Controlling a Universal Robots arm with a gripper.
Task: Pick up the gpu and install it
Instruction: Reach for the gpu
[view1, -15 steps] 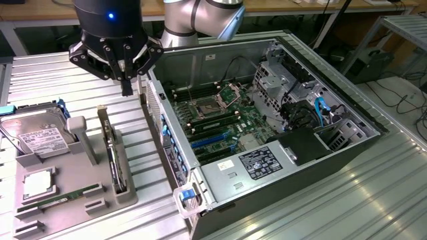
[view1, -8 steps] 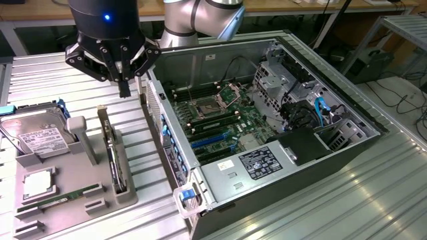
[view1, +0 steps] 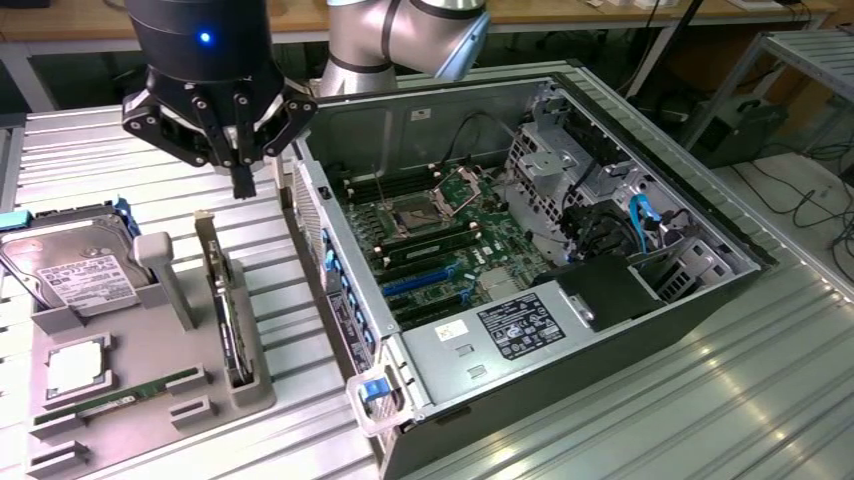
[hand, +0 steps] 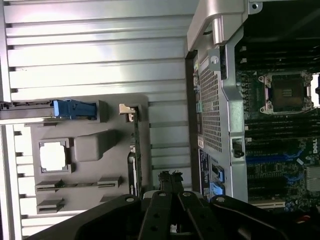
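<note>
Hand: your gripper (view1: 242, 186) is squeezed tight with nothing in it. Its two fingertips press together.
Where the hand is: you see it hang above the table (view1: 747, 400), between the gray tray (view1: 140, 350) and the computer case (view1: 601, 400). It is higher than the card, near one end of it, and not touching it.
Gpu: the gpu (view1: 228, 310) stands on its thin edge in a slot of the tray, on the side next to the case. It has not been lifted yet.
From the wrist: you look down past the gripper (hand: 170, 181) and see the gpu (hand: 134, 160) as a thin dark line, close to the fingertips.
Other things on the tray: a hard drive (view1: 80, 270) sits in its holder. A square chip (view1: 78, 365) lies flat, and a green memory stick (view1: 134, 393) lies near it.
Case: it lies open on its side, and you can see the green board (view1: 441, 240) inside.
</note>
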